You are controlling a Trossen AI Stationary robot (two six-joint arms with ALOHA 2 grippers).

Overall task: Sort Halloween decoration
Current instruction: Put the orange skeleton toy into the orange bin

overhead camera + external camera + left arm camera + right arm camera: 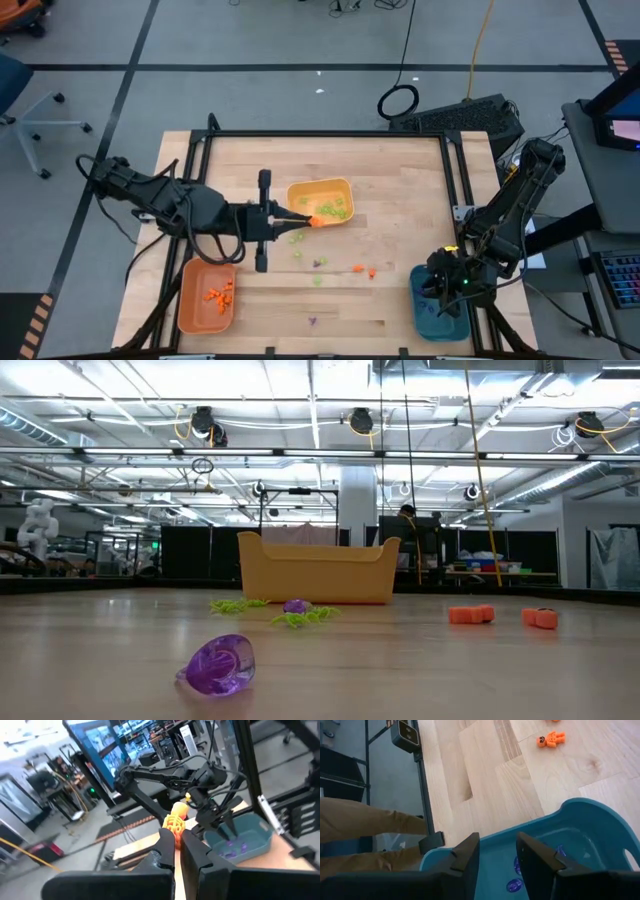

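Observation:
My left gripper (305,219) reaches level from the table's left and is shut on a small orange decoration piece (175,821). It hovers beside the near rim of the yellow tray (320,199), which holds green pieces. My right gripper (497,857) hangs open over the teal tray (580,827), with nothing between its fingers; purple pieces (512,885) lie inside. The orange tray (205,297) at the near left holds orange pieces. Loose green (295,238), purple (218,665) and orange (470,614) pieces lie on the table. My left gripper pinches the orange piece between its two fingers, by the end nearest the gripper (175,834). The rest of the piece sticks out past the fingertips. The fingers come level from the table's left. The piece is lifted clear of the table.
The wooden table (400,190) has a black frame rail around it. More loose pieces lie between the trays, among them an orange figure (550,739) and a purple piece (312,321) near the front edge. The right arm (170,772) stands over the teal tray.

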